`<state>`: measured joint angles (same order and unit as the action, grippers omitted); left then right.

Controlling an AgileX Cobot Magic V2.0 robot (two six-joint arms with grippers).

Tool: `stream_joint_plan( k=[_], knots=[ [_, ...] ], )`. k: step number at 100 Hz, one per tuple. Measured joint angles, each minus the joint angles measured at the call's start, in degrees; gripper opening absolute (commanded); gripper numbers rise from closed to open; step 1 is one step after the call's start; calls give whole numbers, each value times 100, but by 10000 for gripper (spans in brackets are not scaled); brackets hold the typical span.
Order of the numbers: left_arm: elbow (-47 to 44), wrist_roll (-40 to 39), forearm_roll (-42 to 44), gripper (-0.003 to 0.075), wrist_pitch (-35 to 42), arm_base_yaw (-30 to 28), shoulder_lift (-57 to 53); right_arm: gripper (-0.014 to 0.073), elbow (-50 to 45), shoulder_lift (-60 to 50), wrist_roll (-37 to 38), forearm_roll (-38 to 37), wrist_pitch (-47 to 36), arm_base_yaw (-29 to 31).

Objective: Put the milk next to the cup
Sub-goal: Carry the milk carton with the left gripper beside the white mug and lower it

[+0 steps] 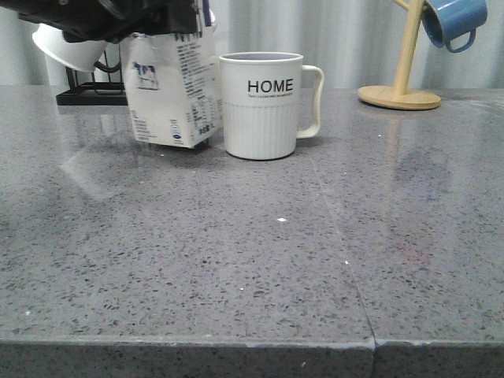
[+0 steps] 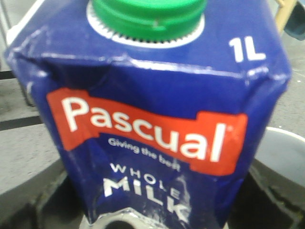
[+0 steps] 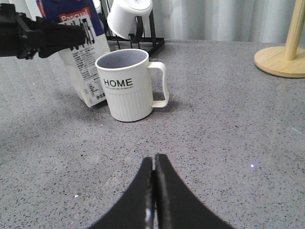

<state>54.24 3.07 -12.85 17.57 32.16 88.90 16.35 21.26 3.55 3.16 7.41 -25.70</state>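
And here's the tall white rectangular milk carton with its dark blue top band, standing on the speckled grey stone worktop just at nine o'clock of the white ribbed ceramic "HOME" mug. It's leaning a touch, lower edge close to the mug, and I can't say whether the two touch! The left gripper sits up at the carton's top, black arm across it; the left wrist view is filled with the blue band and green screw cap. The fingers look clamped on the carton's upper part, though the contact itself is hidden.

Handling, as I judge it: a one-litre carton, likely heavy if full, with soft card walls, already creased at the shoulder. Squeeze hard and it dents. It's tall and narrow, so tippy. The best hold is across the flat faces, up near the band, released only once the base is flat.

The right gripper is raised, well back at six o'clock, fingers together, empty. At the far right stands a wooden mug tree with a blue mug, and a white mug on a black rack sits behind.
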Motion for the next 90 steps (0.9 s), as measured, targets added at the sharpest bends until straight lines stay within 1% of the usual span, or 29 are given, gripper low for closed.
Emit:
stream_joint_plan(
  k=[8,12,17,27,30,33,38,53,78,85,90],
  knots=[
    [24,0,0,361,10,14,96,-66,0,0,0,0,0,0],
    [39,0,0,392,13,14,111,-66,0,0,0,0,0,0],
    [43,0,0,459,13,14,111,-66,0,0,0,0,0,0],
    [43,0,0,652,13,14,111,-66,0,0,0,0,0,0],
    [43,0,0,689,1,14,111,-66,0,0,0,0,0,0],
    [43,0,0,708,-23,14,111,-66,0,0,0,0,0,0],
    [43,0,0,703,-83,14,111,-66,0,0,0,0,0,0],
    [43,0,0,654,-363,14,111,-66,0,0,0,0,0,0],
    [1,0,29,643,-827,14,-365,-66,0,0,0,0,0,0],
    [-116,0,111,616,-889,17,-616,-66,0,0,0,0,0,0],
    [-229,0,189,568,-959,17,-811,-66,0,0,0,0,0,0]
  ],
)
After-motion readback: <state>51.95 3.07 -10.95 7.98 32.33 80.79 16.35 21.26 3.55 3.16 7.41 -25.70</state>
